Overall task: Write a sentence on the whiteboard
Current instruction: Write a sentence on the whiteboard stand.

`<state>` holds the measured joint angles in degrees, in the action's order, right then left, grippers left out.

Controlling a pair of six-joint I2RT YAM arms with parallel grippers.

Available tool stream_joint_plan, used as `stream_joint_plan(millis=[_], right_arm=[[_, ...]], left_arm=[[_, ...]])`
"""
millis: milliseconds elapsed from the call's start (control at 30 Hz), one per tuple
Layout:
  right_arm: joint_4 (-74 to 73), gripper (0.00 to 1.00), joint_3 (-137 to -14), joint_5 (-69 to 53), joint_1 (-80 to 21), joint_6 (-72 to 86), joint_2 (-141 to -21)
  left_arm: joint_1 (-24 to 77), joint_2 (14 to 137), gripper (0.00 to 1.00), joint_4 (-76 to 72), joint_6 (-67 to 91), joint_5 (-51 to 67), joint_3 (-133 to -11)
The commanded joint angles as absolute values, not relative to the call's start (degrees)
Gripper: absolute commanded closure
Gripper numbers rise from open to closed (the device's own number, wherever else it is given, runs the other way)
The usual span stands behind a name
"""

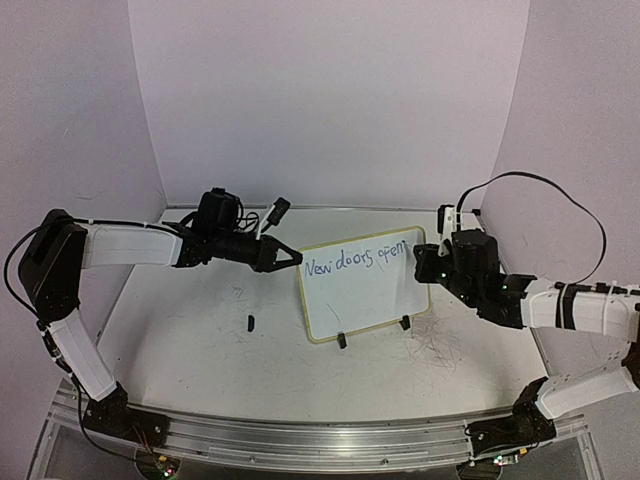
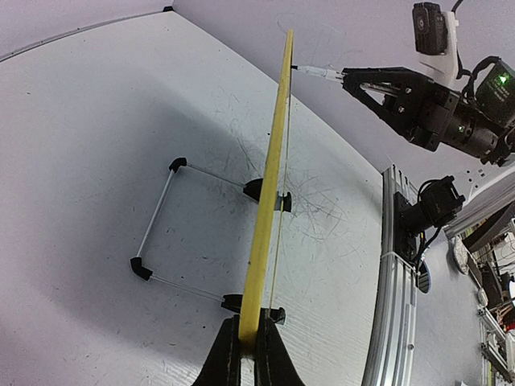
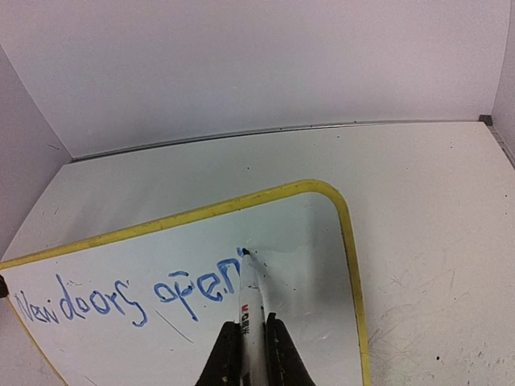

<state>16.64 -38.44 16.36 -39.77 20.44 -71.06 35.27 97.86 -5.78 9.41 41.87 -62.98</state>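
Note:
The whiteboard (image 1: 365, 295) stands tilted on two black feet at the table's middle, its frame yellow-cream. The sentence (image 1: 362, 258) in blue script reads "New doors open" along the top; it also shows in the right wrist view (image 3: 129, 296). My left gripper (image 1: 290, 257) is shut on the board's upper left edge; in the left wrist view (image 2: 249, 342) the jaws clamp the yellow frame (image 2: 269, 189) edge-on. My right gripper (image 1: 425, 263) is shut on a white marker (image 3: 253, 310), whose tip touches the board just right of the "n".
A small black marker cap (image 1: 250, 322) lies on the table left of the board. Grey scribble marks (image 1: 440, 345) cover the table at the right front. The board's wire stand (image 2: 161, 217) reaches out behind it. White walls close the back and sides.

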Motion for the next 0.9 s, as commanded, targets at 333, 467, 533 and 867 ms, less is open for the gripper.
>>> stream_joint_plan(millis=[333,467,533,867], right_arm=[[17.88,1.0,-38.7,16.97,-39.43,21.0,-71.51],[18.1,1.0,-38.0,16.7,-39.42,20.93,-69.85],[17.96,1.0,-37.45,16.64,-39.43,21.33,-69.06],[17.45,1.0,-36.37,15.8,-39.46,22.08,-68.97]], left_arm=[[36.12,96.84,1.0,-2.02,7.05,41.44,-62.77],[36.12,96.86,1.0,-2.02,7.03,41.48,-62.77],[36.12,96.82,1.0,-2.0,7.05,41.49,-62.78],[36.12,96.86,1.0,-1.89,7.03,41.57,-62.76]])
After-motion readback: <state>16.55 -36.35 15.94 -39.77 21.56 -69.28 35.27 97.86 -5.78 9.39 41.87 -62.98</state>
